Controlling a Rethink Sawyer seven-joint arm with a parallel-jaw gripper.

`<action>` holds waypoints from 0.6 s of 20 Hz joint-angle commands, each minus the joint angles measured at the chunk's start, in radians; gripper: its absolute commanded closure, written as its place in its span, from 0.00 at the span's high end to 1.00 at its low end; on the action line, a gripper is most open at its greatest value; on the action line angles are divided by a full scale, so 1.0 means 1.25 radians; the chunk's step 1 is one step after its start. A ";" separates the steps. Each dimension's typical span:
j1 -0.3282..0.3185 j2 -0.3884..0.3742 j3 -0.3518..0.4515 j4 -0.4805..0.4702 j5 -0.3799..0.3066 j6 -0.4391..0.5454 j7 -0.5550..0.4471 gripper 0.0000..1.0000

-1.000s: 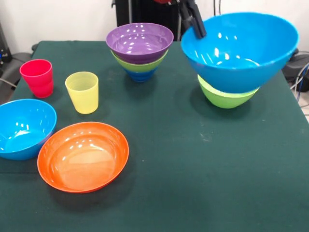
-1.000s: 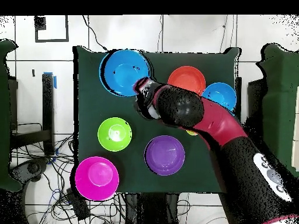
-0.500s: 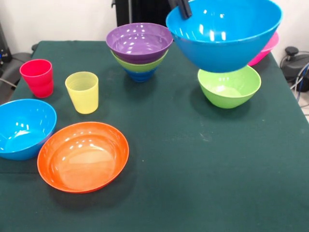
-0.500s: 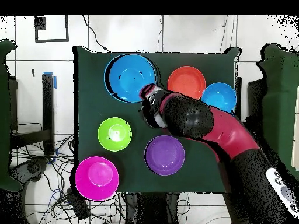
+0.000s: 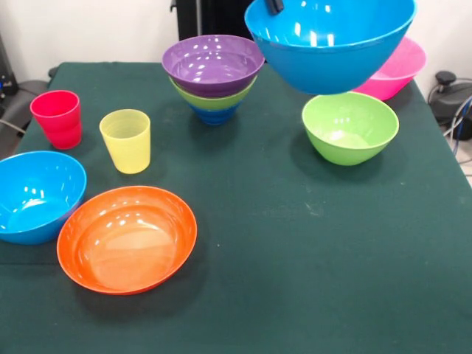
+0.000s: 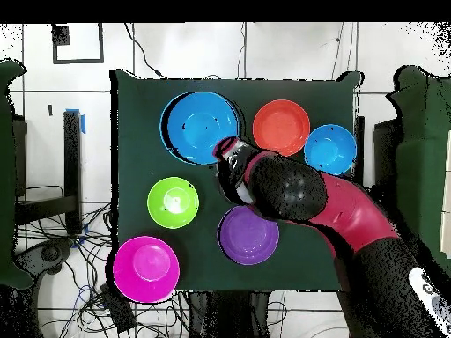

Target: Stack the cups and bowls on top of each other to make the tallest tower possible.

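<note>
The gripper (image 5: 276, 4) pinches the rim of the big light blue bowl (image 5: 330, 40), holding it up in the air above the table.

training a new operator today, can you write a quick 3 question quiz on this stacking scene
1. True or false: the big light blue bowl is resting on the table.
2. Which bowl tops the tower? A purple, B orange, C pink.
3. Fill in: the two cups are red and ____.

Key:
1. False; it hangs in the air, lifted at its rim by the gripper.
2. A, the purple bowl.
3. Yellow.
</note>
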 commanded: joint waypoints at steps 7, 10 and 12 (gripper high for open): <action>0.000 -0.015 0.031 0.064 -0.045 0.038 -0.042 0.00; -0.008 -0.018 0.036 0.072 -0.052 0.034 -0.052 0.00; -0.012 -0.019 0.038 0.076 -0.057 0.034 -0.057 0.00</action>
